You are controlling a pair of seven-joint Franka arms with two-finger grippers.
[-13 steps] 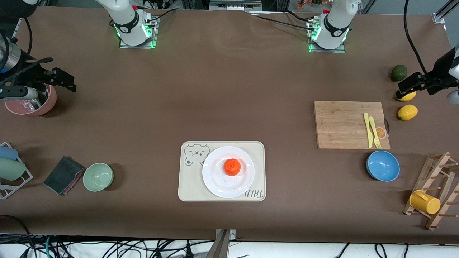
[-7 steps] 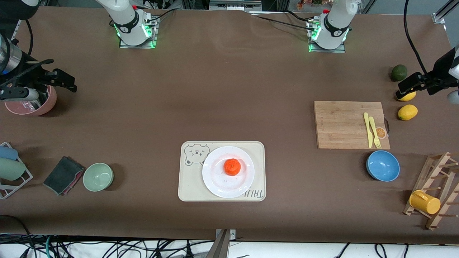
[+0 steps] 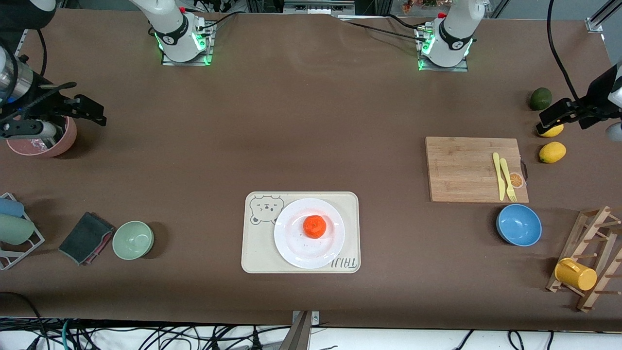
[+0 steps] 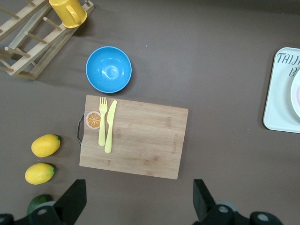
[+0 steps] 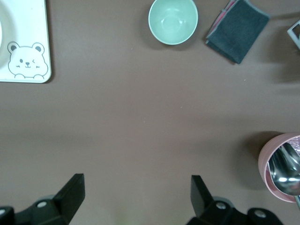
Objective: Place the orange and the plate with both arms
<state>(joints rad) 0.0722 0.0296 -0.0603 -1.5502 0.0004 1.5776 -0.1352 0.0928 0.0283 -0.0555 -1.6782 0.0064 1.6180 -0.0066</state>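
The orange (image 3: 314, 226) sits in the middle of the white plate (image 3: 291, 243), which rests on the cream bear-printed tray (image 3: 255, 255) near the front camera. My left gripper (image 3: 580, 119) hangs open and empty in the air over the lemons at the left arm's end of the table; its wrist view (image 4: 138, 201) shows only bare table between the fingers. My right gripper (image 3: 56, 119) hangs open and empty over the pink cup at the right arm's end; its wrist view (image 5: 136, 194) shows bare table too. Both grippers are far from the plate.
A wooden cutting board (image 3: 466, 167) with a yellow knife and fork, a blue bowl (image 3: 518, 224), two lemons (image 3: 552, 152), a dark green fruit (image 3: 540, 98) and a rack with a yellow mug (image 3: 576, 274) lie at the left arm's end. A pink cup (image 3: 41, 141), green bowl (image 3: 132, 239) and dark cloth (image 3: 86, 237) lie at the right arm's end.
My right gripper has drifted slightly downward. The left gripper, the orange and the plate have not moved.
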